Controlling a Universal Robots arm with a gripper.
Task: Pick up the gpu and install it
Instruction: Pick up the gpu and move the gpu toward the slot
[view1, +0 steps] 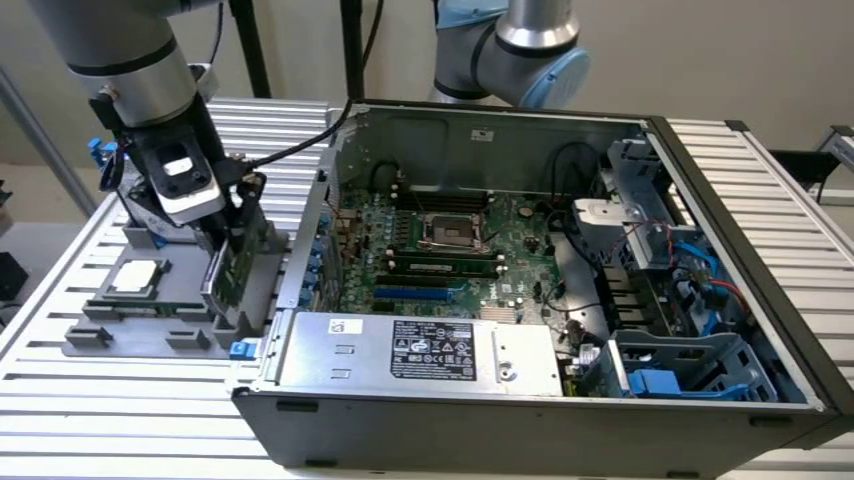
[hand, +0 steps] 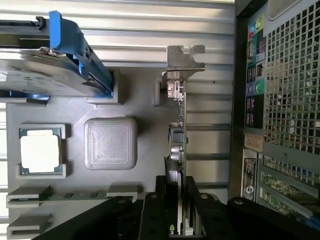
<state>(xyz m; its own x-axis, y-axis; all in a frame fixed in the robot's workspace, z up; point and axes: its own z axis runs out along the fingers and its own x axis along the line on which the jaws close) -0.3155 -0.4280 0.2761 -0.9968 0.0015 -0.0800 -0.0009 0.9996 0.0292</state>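
Silver arm (view1: 134, 70) slants down, pincer (hand: 176, 200) clamped on the upright gpu (hand: 177, 115).

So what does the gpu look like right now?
The gpu is a thin green card standing on its edge in the gray holder, beside the computer case. A silver metal bracket caps one end. The gripper is right over its top edge; it is already gripping the card.

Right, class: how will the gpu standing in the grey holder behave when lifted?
Likely stiff: the gpu is a thin flat board. Probably light, though its metal bracket may weight one end. On edge in the grey holder, it could tip if nudged.
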